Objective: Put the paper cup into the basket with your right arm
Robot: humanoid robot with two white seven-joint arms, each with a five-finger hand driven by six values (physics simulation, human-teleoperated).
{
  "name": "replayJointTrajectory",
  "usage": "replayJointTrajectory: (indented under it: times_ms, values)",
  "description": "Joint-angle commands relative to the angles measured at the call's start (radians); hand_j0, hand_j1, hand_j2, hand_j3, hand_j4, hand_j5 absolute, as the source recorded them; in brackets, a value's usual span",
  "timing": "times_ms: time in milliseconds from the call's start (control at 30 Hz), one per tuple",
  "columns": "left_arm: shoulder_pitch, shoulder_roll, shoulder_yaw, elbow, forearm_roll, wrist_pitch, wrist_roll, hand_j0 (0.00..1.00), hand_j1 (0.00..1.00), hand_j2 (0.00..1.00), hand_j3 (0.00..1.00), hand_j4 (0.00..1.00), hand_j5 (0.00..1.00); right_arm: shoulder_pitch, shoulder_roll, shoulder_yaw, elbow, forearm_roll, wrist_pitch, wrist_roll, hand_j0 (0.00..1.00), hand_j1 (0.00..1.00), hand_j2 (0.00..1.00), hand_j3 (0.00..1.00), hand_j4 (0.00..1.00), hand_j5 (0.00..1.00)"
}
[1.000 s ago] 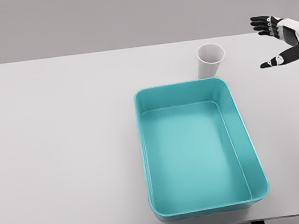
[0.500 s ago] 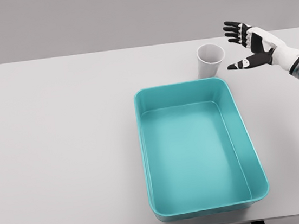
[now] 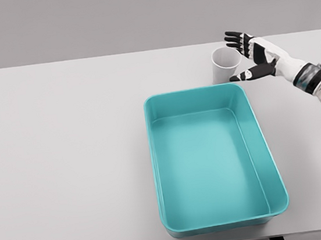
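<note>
White paper cup upright on the tabletop, just beyond the teal basket far right corner. Right hand now right beside it, closer than a second ago, fingers spread, grasping nothing yet; likely about to close. No readable labels anywhere.
</note>
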Motion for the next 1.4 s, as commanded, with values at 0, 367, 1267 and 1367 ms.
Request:
replayJointTrajectory:
  times_ms: [0, 367, 1267, 1367]
  values:
    - [0.0, 0.0, 0.0, 0.0, -0.001, 0.0, 0.0, 1.0, 1.0, 1.0, 1.0, 1.0, 1.0, 0.0, 0.006, -0.001, 0.006, -0.005, -0.001, 0.0, 1.0, 1.0, 1.0, 1.0, 1.0, 1.0]
    - [0.0, 0.0, 0.0, 0.0, -0.001, 0.0, 0.0, 1.0, 1.0, 1.0, 1.0, 1.0, 1.0, -0.014, 0.004, -0.009, 0.022, -0.005, 0.002, 0.0, 1.0, 1.0, 1.0, 1.0, 1.0, 1.0]
    - [0.0, 0.0, 0.0, 0.0, -0.001, 0.0, -0.001, 1.0, 1.0, 1.0, 1.0, 1.0, 1.0, -0.032, 0.035, -0.01, 0.043, 0.018, 0.002, 0.0, 1.0, 1.0, 1.0, 1.0, 1.0, 1.0]
    - [0.0, 0.0, 0.0, 0.0, 0.0, 0.0, -0.001, 1.0, 1.0, 1.0, 1.0, 1.0, 1.0, -0.035, 0.041, -0.01, 0.043, 0.02, 0.002, 0.0, 1.0, 1.0, 1.0, 1.0, 1.0, 1.0]
